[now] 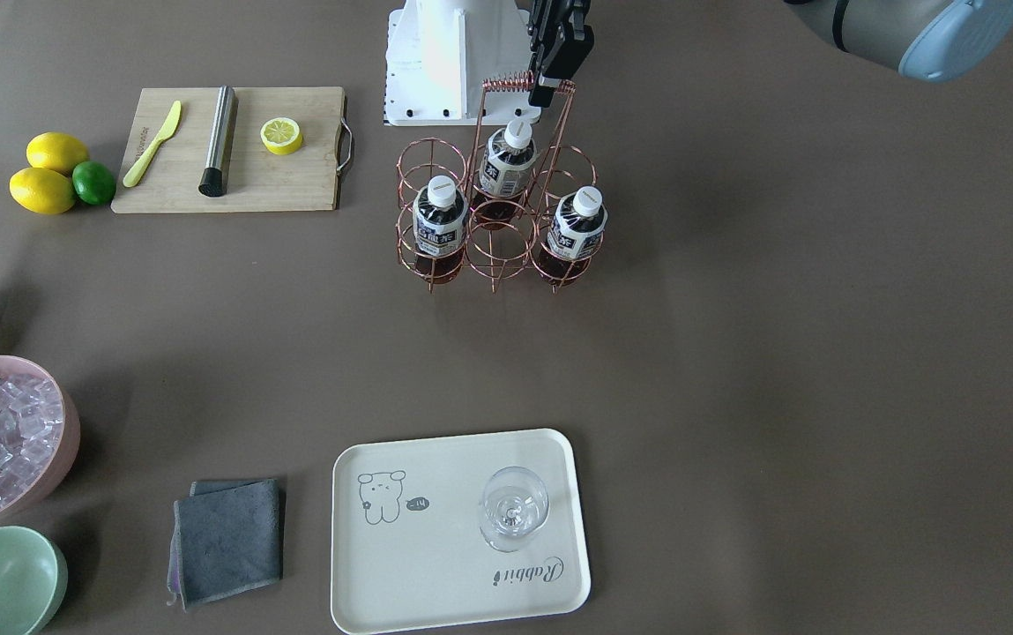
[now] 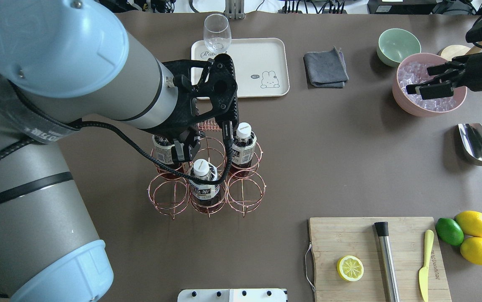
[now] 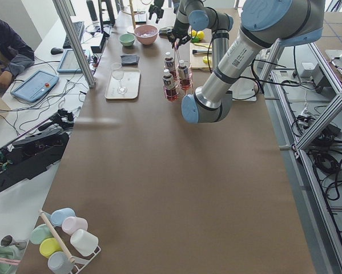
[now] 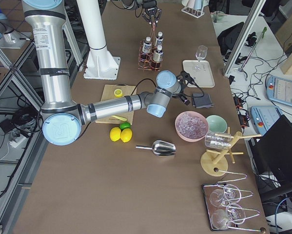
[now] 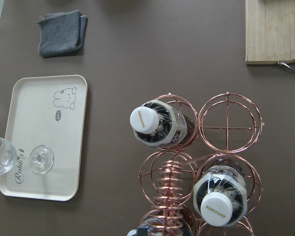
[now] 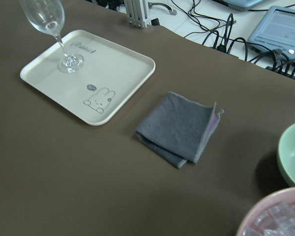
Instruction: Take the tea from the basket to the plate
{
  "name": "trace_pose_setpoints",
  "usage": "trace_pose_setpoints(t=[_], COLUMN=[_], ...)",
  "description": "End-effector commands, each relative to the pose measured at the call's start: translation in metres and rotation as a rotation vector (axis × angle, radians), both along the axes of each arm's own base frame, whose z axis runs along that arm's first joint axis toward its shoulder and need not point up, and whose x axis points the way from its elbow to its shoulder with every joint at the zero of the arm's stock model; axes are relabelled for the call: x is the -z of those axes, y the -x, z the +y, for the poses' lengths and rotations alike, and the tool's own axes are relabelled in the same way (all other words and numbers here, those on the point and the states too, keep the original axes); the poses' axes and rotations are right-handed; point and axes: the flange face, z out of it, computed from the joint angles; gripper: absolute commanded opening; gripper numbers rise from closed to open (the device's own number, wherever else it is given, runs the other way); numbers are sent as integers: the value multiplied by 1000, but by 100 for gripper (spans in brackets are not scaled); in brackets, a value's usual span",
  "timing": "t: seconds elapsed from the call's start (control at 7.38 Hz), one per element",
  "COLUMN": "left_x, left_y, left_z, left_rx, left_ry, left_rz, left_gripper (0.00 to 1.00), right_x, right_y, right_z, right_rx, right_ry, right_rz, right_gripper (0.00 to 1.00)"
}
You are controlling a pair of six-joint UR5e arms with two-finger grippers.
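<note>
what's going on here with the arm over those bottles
The left tool hangs over the copper wire basket, close above the three tea bottles, which all stand in its cells. None is on the cream plate yet; it holds only a wine glass. I cannot tell whether that left tool is open or shut. The right tool is open above the pink bowl of ice, holding nothing.
</note>
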Motion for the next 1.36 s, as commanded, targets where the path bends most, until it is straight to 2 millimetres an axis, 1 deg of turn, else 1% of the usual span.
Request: trace_pose_setpoints(t=[0.0, 0.14, 0.27, 0.41, 0.54, 0.68, 0.81, 0.95, 1.08, 1.22], left_x=[2, 0, -1, -2, -2, -2, -2, -2, -2, -2], left_y=[-16, -20, -22, -27, -28, -29, -31, -34, -34, -34], left_z=[0, -3, -4, -3, -3, -1, 1, 4, 5, 5], left_rx=[-2, -2, -1, -6, -9, -9, -14, -16, -15, -15], left_ry=[5, 10, 14, 15, 16, 19, 20, 27, 29, 29], left_rz=[-15, -24, -28, -34, -34, -31, -30, -27, -27, -27], left_gripper=[0, 0, 0, 0, 0, 0, 0, 0, 0, 0], right_x=[62, 78, 81, 89, 108, 126, 134, 165, 194, 199], right_y=[65, 89, 128, 143, 154, 163, 178, 202, 216, 215], right_z=[29, 33, 52, 56, 63, 69, 69, 63, 57, 58], right_rx=[-69, -64, -38, -12, 22, 41, 60, 84, 98, 99], right_ry=[2, -8, -17, -36, -55, -51, -57, -60, -84, -90], right_rz=[-319, -348, -337, -277, -195, -150, -122, -101, -77, -79], right_gripper=[100, 100, 100, 100, 100, 100, 100, 100, 99, 100])
